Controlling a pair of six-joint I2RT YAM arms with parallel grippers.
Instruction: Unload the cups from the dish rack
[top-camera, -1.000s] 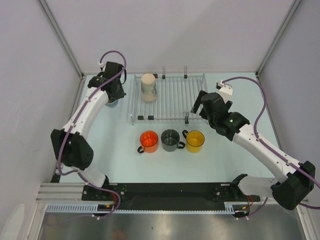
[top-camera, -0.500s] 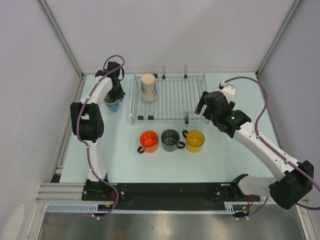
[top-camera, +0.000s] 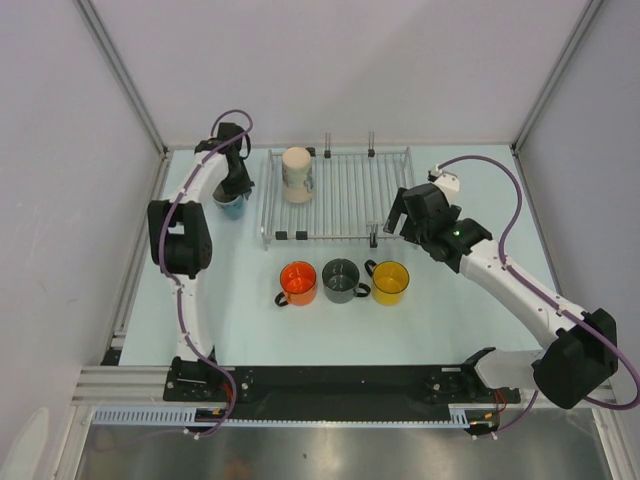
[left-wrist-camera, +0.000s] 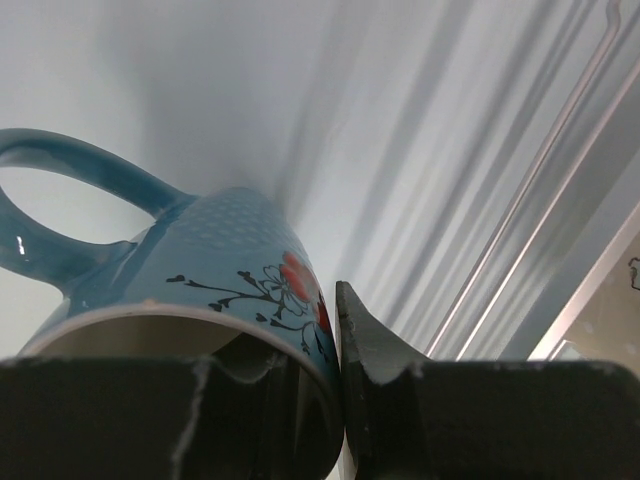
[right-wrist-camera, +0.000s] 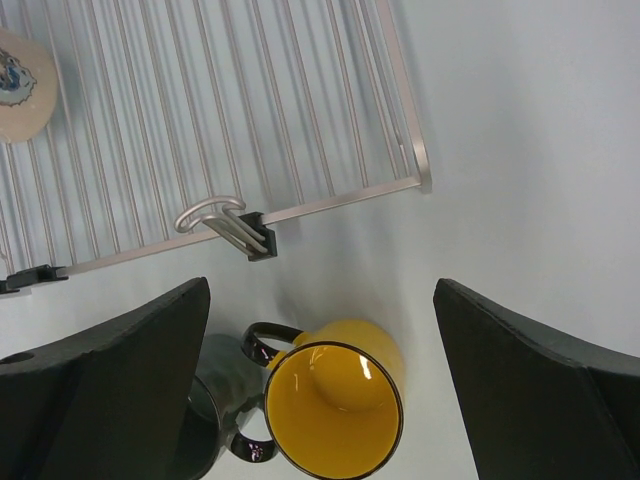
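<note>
Left gripper (top-camera: 232, 195) is clenched on the wall of the light blue flower-painted ceramic mug (left-wrist-camera: 215, 265), just left of the flat silver wire dish rack (top-camera: 350, 195). I cannot tell whether the mug touches the pale worktop (top-camera: 450, 310).

The tall cream-beige mug (top-camera: 296, 173) stands on the rack's far-left part.

The orange mug (top-camera: 298, 283), dark grey mug (top-camera: 340, 280) and yellow mug (top-camera: 389, 283) stand in a row on the worktop, near of the rack.

Right gripper (right-wrist-camera: 320, 340) is released, fingers wide apart, above the yellow mug.

Your left arm is reaching to the far left with its elbow raised, and the left gripper (top-camera: 232, 193) is pointing down, pinching the wall of the light blue cup (left-wrist-camera: 230, 270). Your right arm is extending forward-left, and the right gripper (right-wrist-camera: 320, 300) is holding its jaws wide apart.
</note>
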